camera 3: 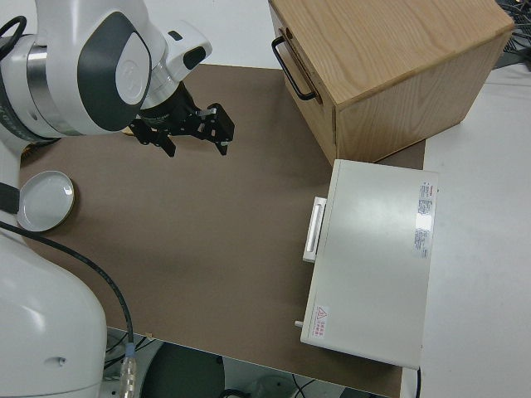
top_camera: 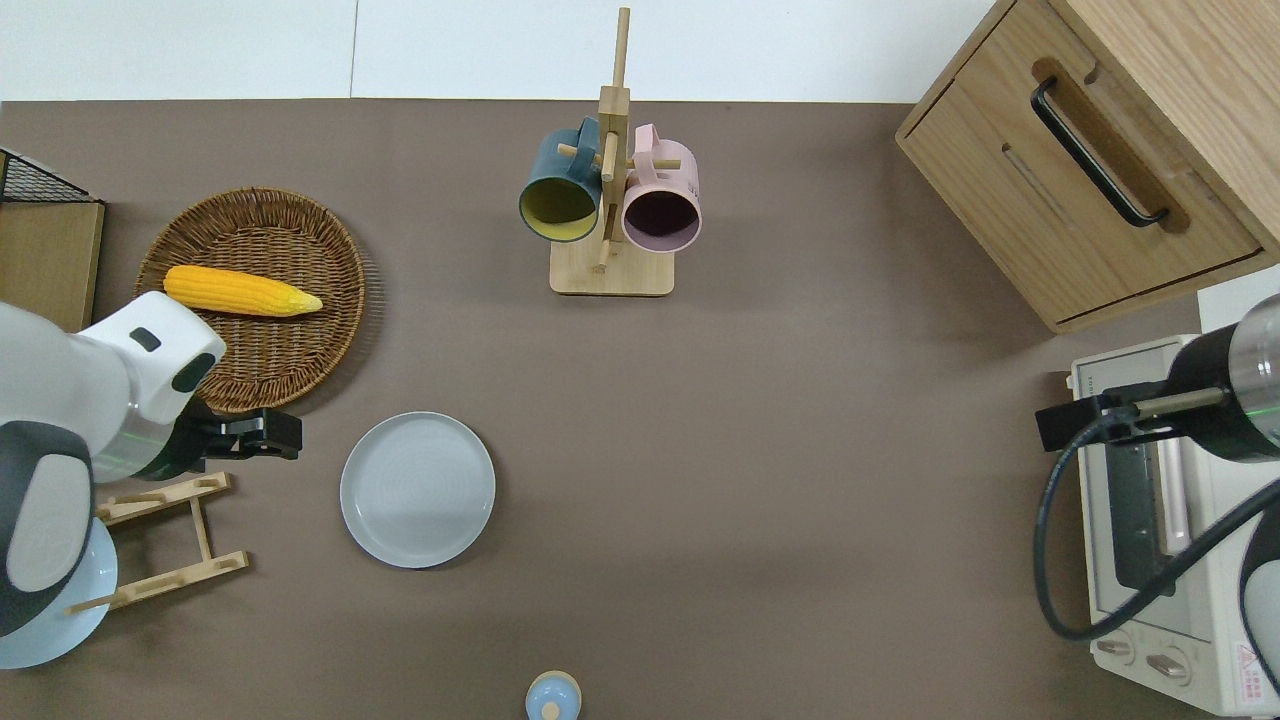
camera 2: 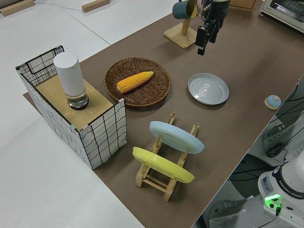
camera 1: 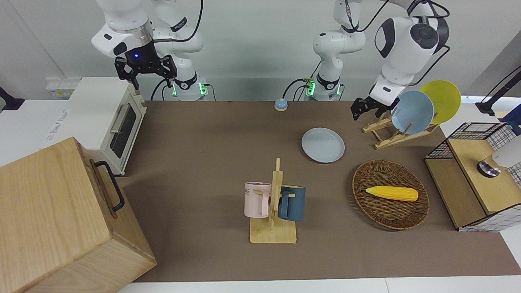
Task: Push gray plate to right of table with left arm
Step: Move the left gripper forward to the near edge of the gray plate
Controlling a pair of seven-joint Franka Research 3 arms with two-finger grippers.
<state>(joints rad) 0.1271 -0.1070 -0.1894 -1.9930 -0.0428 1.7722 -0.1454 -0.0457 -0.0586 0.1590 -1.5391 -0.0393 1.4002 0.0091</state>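
Flat on the brown bench (top_camera: 760, 480) the gray plate (top_camera: 417, 489) is seen, untouched, toward the left arm's end, nearer to the robots than the wicker basket (top_camera: 300, 360) that holds a corn cob (top_camera: 240, 290). Just beside the plate, toward that same end, a wooden dish rack (camera 1: 388, 132) is placed, with a sky-blue plate (camera 1: 412, 112) and a yellow plate (camera 1: 441, 99) propped in it. The left gripper (top_camera: 255, 433) is held in the air over the basket's near rim, close to the rack and apart from the gray plate; its jaws are spread. A mug rack (top_camera: 610, 270) carrying a dark blue mug (top_camera: 560, 195) and a pink mug (top_camera: 662, 205) is set farther from the robots, mid-bench. The right gripper (camera 1: 145, 69) is parked, jaws spread.
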